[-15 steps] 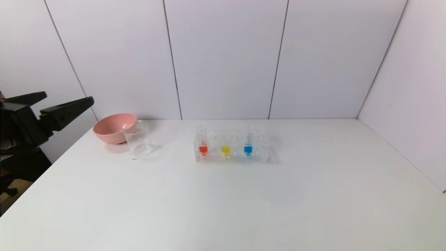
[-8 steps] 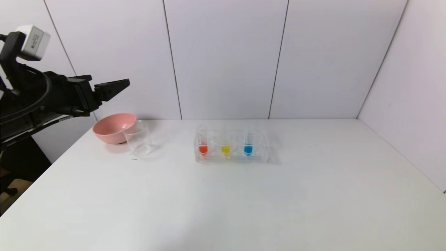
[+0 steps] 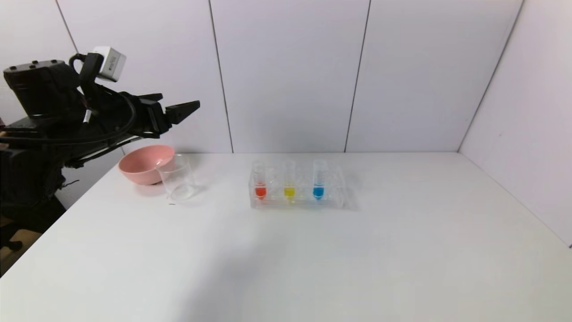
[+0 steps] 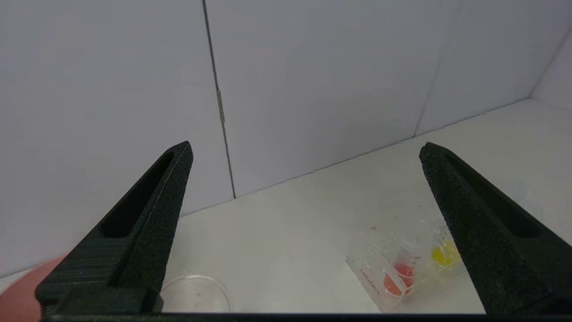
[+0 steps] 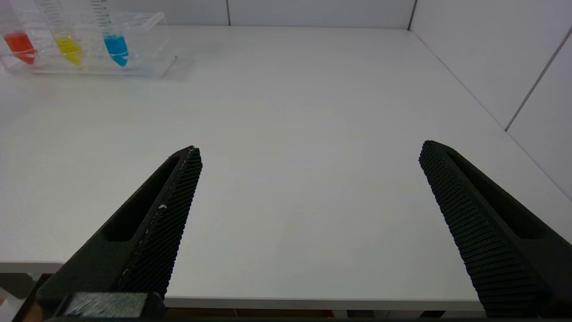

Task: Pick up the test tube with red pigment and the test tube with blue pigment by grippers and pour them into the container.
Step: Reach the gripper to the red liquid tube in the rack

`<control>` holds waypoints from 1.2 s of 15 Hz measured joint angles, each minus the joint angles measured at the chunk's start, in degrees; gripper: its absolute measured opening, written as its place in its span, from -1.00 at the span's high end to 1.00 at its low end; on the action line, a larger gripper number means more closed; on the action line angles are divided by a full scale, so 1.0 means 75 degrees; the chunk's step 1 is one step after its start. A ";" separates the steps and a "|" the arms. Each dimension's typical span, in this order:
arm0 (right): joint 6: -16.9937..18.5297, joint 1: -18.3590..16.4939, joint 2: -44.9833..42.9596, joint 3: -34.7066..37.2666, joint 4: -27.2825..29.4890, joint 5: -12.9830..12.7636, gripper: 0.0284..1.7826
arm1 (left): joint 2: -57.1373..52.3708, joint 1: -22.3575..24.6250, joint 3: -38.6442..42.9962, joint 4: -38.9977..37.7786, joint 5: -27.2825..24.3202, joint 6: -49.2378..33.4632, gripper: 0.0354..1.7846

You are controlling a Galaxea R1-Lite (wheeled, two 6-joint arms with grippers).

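Fingers of the black left gripper (image 3: 176, 107) are spread wide and empty, and it is held high above the pink round bowl (image 3: 140, 163) and the clear glass beaker (image 3: 178, 177) just beside it, probably so a tube can be entered from above. Further right, the slim clear test tube with red pigment (image 3: 259, 180), a tube with yellow liquid (image 3: 289, 180) and the test tube with blue pigment (image 3: 318, 180) are kept upright in the clear plastic rack (image 3: 337, 197), untouched. Well short of the rack, near the white table's (image 5: 286, 134) front edge, the right gripper (image 5: 308, 156) is parked, spread wide and grasping nothing.
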 joint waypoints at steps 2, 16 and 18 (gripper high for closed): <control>0.0000 0.0000 0.0000 0.0000 0.0000 0.0000 -0.99 | 0.0353 0.0000 -0.0081 -0.0163 -0.0554 0.0008 -0.99; -0.0003 -0.0003 0.0000 0.0000 0.0000 0.0000 -0.99 | 0.1998 0.0033 -0.0294 -0.1929 -0.4972 -0.0010 -0.99; 0.0000 0.0000 0.0000 0.0000 0.0000 0.0000 -0.99 | 0.2337 0.0033 -0.0423 -0.2477 -0.5619 -0.0021 -0.99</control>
